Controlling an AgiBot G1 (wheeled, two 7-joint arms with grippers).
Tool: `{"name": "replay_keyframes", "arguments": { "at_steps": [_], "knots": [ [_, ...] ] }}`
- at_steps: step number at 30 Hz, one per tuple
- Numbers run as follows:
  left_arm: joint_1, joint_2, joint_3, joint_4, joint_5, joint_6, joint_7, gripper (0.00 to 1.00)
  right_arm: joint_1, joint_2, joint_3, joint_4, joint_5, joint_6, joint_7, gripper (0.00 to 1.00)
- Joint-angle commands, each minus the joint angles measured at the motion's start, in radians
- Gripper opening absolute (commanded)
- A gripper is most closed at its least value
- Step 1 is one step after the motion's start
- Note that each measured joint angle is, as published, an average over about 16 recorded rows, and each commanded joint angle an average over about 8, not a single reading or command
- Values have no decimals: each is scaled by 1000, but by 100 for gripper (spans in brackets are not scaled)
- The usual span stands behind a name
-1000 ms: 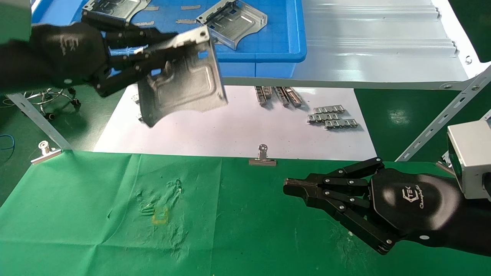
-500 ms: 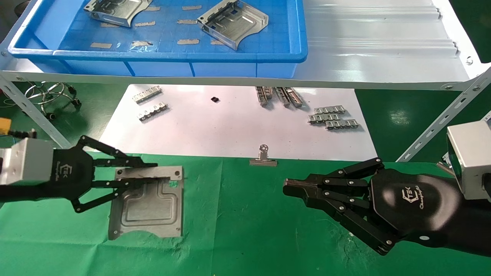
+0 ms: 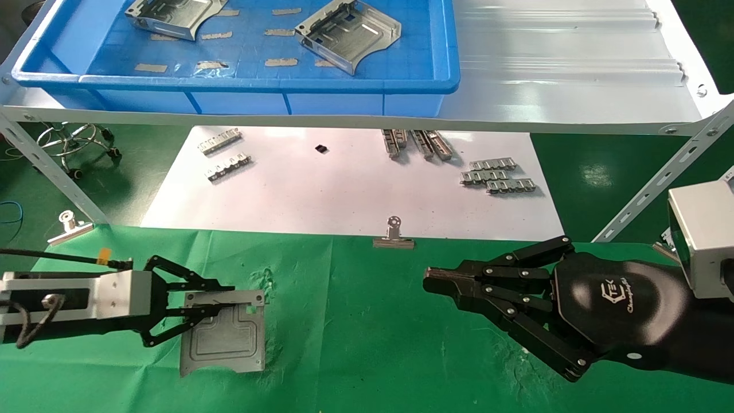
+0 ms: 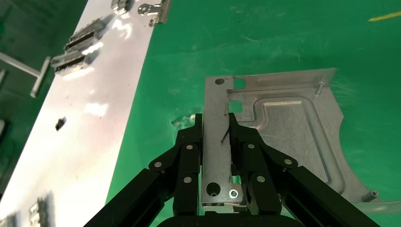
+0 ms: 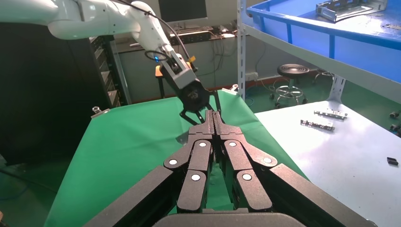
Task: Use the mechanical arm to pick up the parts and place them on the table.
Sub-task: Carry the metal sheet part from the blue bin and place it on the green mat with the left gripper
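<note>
One stamped sheet-metal bracket (image 3: 225,332) is held above the bench (image 3: 367,367), whose wrinkled green cloth puckers below it. It is dull silver, roughly square, with a raised rounded panel, a small square hole and one concave edge. The left end effector (image 3: 221,298) has its black link fingers (image 4: 191,151) clamped on the bracket's folded side wall. The right end effector (image 3: 433,281) hovers above the cloth, well apart, fingers pressed together and empty. Two more brackets (image 3: 348,33) rest in the blue plastic tray (image 3: 373,86).
</note>
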Motion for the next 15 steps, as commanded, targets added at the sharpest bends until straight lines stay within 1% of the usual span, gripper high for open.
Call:
{"name": "replay_keyframes", "arguments": {
  "at_steps": [1,4,5,6,7,12,13,14,15],
  "knots": [
    [17,12,4,-6,7,-19,17,0,0,0,0,0,0,0,0,0],
    [31,23,7,-10,17,-45,44,0,0,0,0,0,0,0,0,0],
    [35,27,6,-11,20,-55,52,2,0,0,0,0,0,0,0,0],
    [40,30,6,-11,23,-67,62,7,0,0,0,0,0,0,0,0],
    [43,32,6,-12,26,-79,73,15,0,0,0,0,0,0,0,0],
    [60,41,1,-16,32,-123,111,77,0,0,0,0,0,0,0,0],
    [63,42,0,-17,32,-128,116,88,0,0,0,0,0,0,0,0],
    [65,42,-1,-18,30,-131,120,95,0,0,0,0,0,0,0,0],
    [67,42,-3,-19,28,-134,123,100,0,0,0,0,0,0,0,0]
  ]
}}
